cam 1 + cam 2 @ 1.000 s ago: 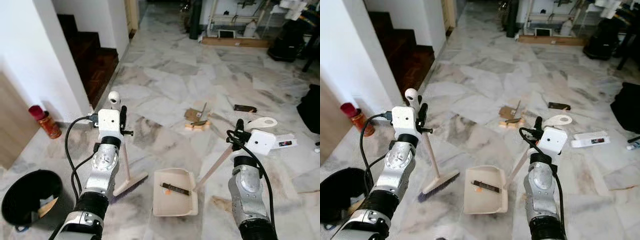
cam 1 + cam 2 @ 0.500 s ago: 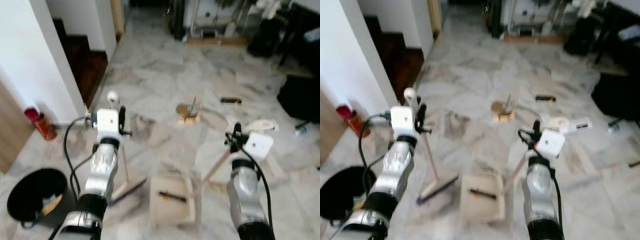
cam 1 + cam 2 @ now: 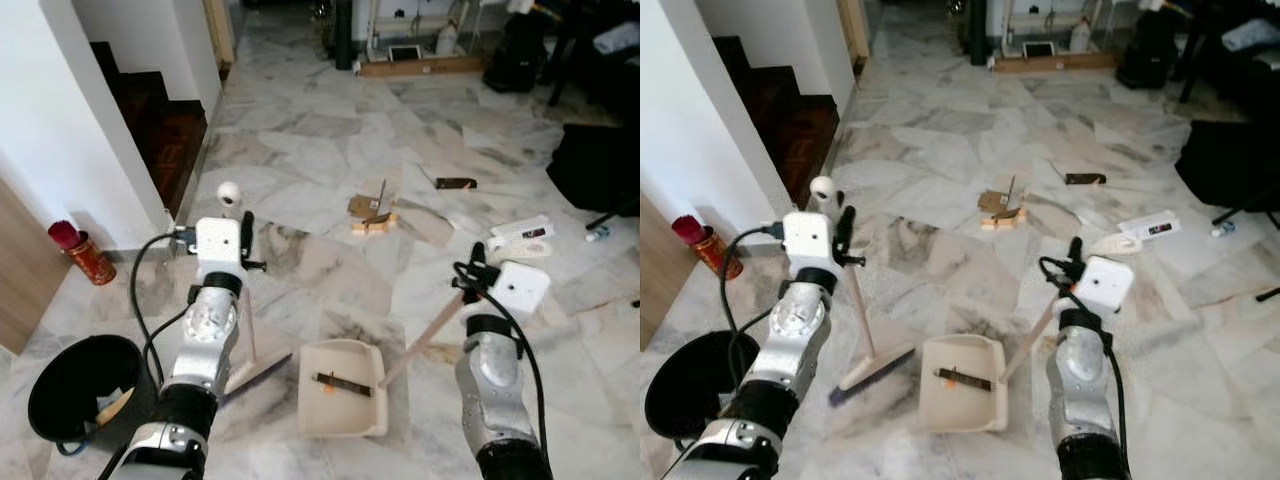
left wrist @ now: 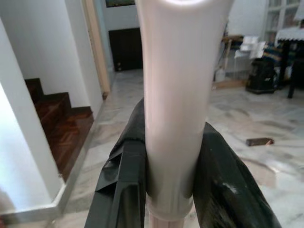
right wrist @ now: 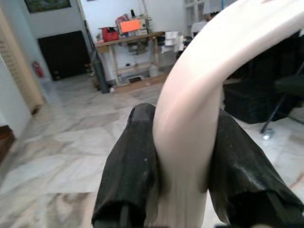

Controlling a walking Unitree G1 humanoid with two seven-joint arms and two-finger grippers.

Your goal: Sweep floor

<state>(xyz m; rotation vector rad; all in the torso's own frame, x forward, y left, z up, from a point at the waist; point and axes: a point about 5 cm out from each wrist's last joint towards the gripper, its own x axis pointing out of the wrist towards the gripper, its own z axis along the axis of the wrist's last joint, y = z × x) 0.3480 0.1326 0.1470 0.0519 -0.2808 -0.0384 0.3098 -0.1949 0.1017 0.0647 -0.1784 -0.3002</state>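
Note:
My left gripper (image 3: 243,243) is shut on the pale broom handle (image 4: 175,95), whose black fingers (image 4: 124,190) press it from both sides. The handle runs down to the broom head (image 3: 257,372), which rests on the marble floor left of the dustpan. My right gripper (image 3: 477,264) is shut on the slanted dustpan handle (image 5: 192,118). The cream dustpan (image 3: 340,418) lies flat on the floor between my arms, with a dark strip and an orange scrap (image 3: 345,381) inside it. Cardboard and wood scraps (image 3: 371,212) lie further ahead.
A black bin (image 3: 75,398) stands at the lower left, a red canister (image 3: 76,250) by the white wall, dark stairs (image 3: 150,110) behind. A dark flat item (image 3: 455,183), white packaging (image 3: 521,232) and a black bag (image 3: 600,165) lie to the right.
The camera has shifted and sharpened after a blur, so the room sits differently in view. Both grippers keep their hold; broom and dustpan stay on the floor between my arms.

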